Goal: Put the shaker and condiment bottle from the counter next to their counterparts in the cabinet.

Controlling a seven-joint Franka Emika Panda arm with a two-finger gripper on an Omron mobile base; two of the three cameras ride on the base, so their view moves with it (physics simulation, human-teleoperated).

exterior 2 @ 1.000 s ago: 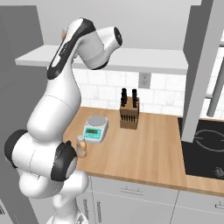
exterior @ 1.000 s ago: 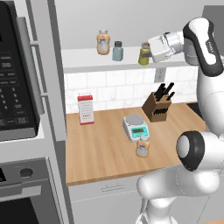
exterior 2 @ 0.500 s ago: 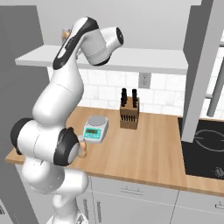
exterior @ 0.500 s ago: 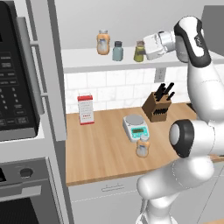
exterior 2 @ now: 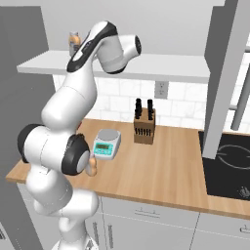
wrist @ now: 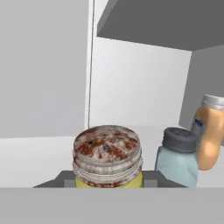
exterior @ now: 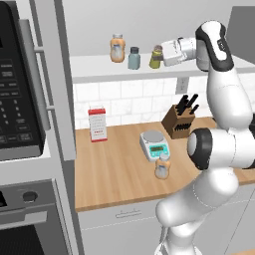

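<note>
My gripper (exterior: pixel 160 57) is shut on the shaker (exterior: pixel 156 57), a small olive-yellow one held upright over the cabinet's white bottom board (exterior: pixel 99 69), just right of the grey-teal counterpart shaker (exterior: pixel 133 58). The wider orange counterpart bottle (exterior: pixel 117 48) stands further left. In the hand view the shaker's speckled cap (wrist: pixel 107 148) sits between my fingertips, with the grey-teal shaker (wrist: pixel 177 159) and orange bottle (wrist: pixel 210 131) to its right. I cannot tell if the shaker touches the board. The slim condiment bottle (exterior: pixel 162 167) stands on the counter (exterior: pixel 114 169), in front of a scale.
On the counter are a kitchen scale (exterior: pixel 154 144), a knife block (exterior: pixel 180 119) and a red-and-white box (exterior: pixel 97 124) near the backsplash. A microwave (exterior: pixel 20 89) and tall panel stand left. A dark stovetop (exterior 2: pixel 229 161) lies right of the counter.
The arm has carried the shaker left along the shelf, closer to the grey-teal shaker. The grip stayed shut. Nothing on the counter moved.
</note>
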